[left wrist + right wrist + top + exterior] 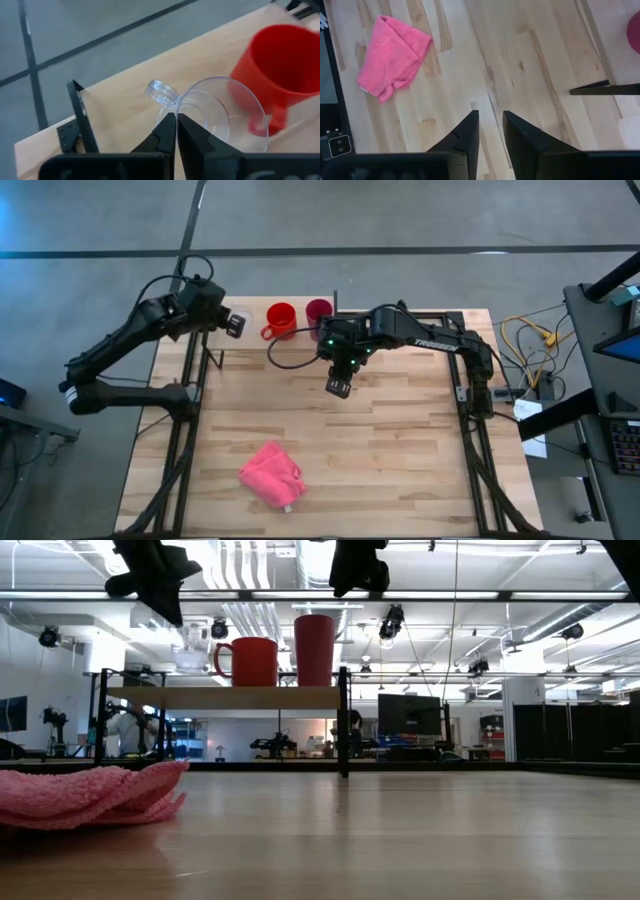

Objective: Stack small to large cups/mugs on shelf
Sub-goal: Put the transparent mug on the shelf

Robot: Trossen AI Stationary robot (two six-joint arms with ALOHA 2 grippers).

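High view: shelf (250, 332) along the worktop's (400, 440) far edge, carrying, in a row, red-orange mug (281, 320) with handle toward the left, and magenta tumbler (318, 312); left end effector (234, 326) sits over the clear cup, right end effector (338, 386) hangs above bare worktop just in front of the shelf; pink cloth (271, 474) lies crumpled well apart, toward the near edge. Low view: the mug and tumbler stand upright on the raised shelf board, the clear cup held just above it (faint against the room lights), black uprights (343, 720) below, pink cloth in the foreground; both arms enter from above. Left wrist view: left end effector's fingers (165, 132) are pressed together on the clear cup's rim beside its handle; the red-orange mug stands just beside, no gap discernible between them. Right wrist view: right end effector's fingers (467, 132) stand slightly apart, holding nothing, over wood planks; pink cloth and one black upright visible beyond.
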